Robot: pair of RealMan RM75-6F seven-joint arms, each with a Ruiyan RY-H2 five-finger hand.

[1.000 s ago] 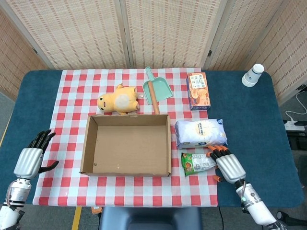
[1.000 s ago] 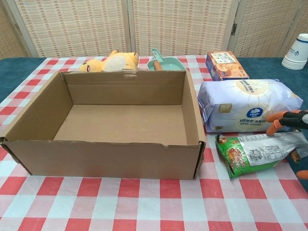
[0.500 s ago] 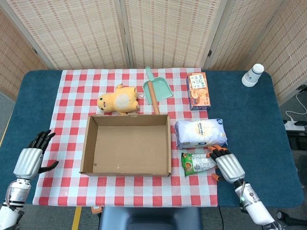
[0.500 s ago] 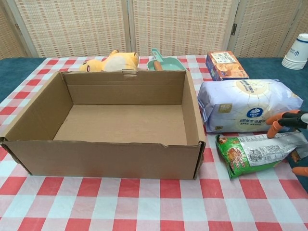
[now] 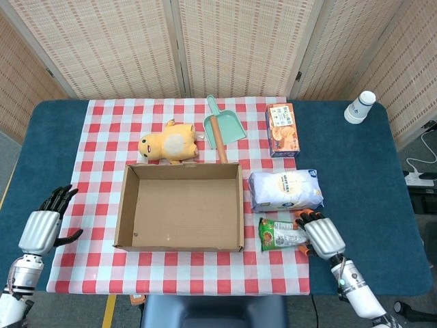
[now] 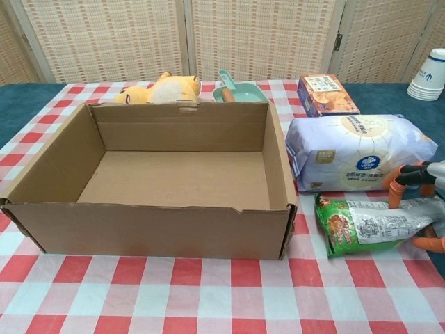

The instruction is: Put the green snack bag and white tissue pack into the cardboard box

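Observation:
The green snack bag [image 5: 281, 233] [image 6: 365, 226] lies on the checked cloth just right of the cardboard box [image 5: 241, 205] [image 6: 146, 229], which is open on top with nothing inside. My right hand [image 5: 319, 234] [image 6: 409, 175] grips the bag's right end, fingers over its far edge and thumb at its near edge. The white tissue pack [image 5: 285, 189] [image 6: 358, 149] lies just behind the bag, beside the box's right wall. My left hand [image 5: 42, 225] hovers open over the table's left edge, far from everything; the chest view does not show it.
Behind the box lie a yellow plush toy [image 5: 168, 143] [image 6: 156, 89] and a green dustpan [image 5: 222, 128] [image 6: 240, 87]. An orange snack carton [image 5: 283, 130] [image 6: 327, 94] sits at the back right. A stack of paper cups [image 5: 360, 106] [image 6: 427, 73] stands on the blue cloth far right.
My right hand has closed around the snack bag's right end; the bag has shifted slightly. The left hand has stayed still.

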